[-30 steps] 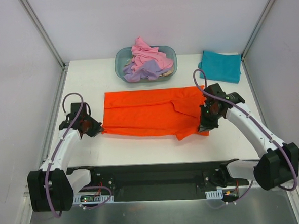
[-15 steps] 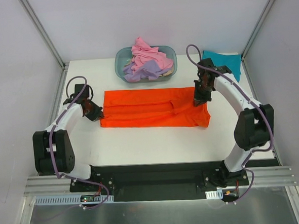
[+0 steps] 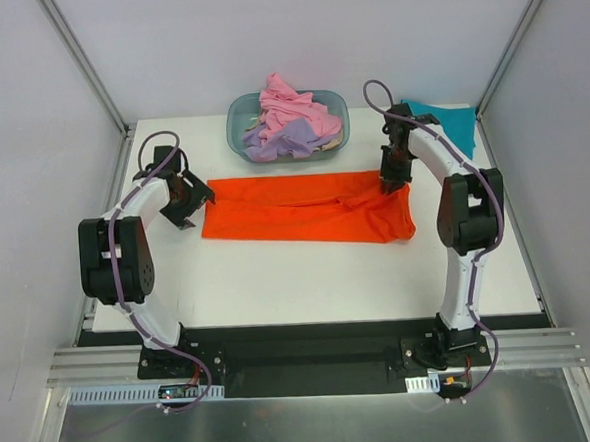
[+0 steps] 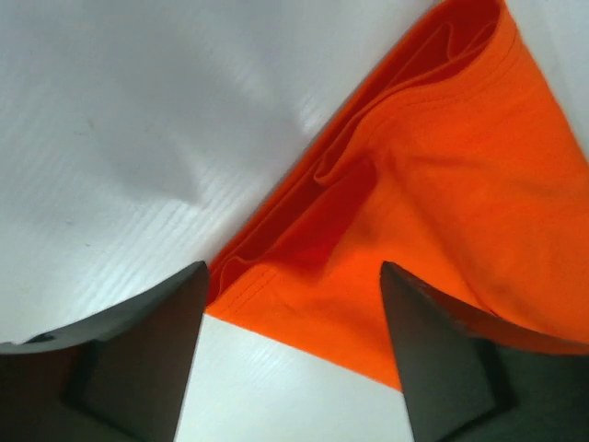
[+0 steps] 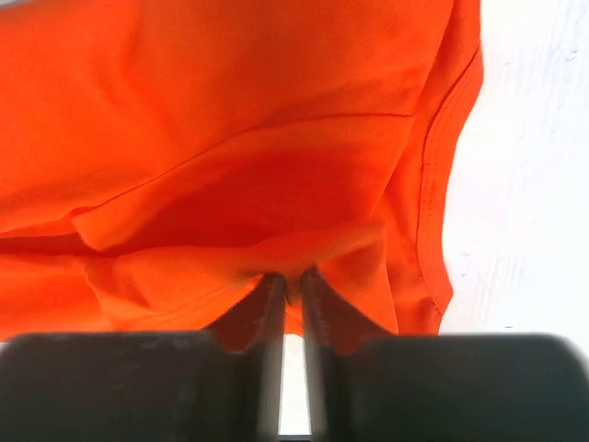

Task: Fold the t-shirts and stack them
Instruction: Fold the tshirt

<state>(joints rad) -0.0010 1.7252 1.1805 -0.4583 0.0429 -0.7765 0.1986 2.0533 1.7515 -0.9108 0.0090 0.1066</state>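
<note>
While the right tool [image 3: 392,182] pinches the far right corner of the orange tee [image 3: 304,208], the left tool [image 3: 188,199] hangs at the tee's left end with its jaws spread wide and nothing caught between them. From the right wrist, the right tool [image 5: 289,293] has its fingers drawn almost together on a raised fold of orange cloth, a loosening hold. From the left wrist, the left tool [image 4: 293,276] looks down on the layered left edge of the orange tee [image 4: 433,184], which runs away up and to the right; whether a finger touches the cloth, I cannot tell.

The tee lies on the table [image 3: 279,282] as a long narrow band, its long axis running left to right between the two arms. Each arm has its own end, and the left arm is nearer the free one. My read is that the next fold goes end over end along that axis, so the left tool must close on its edge first. The teal tee [image 3: 455,126] lies at the far right corner, just beyond the right arm.
</note>
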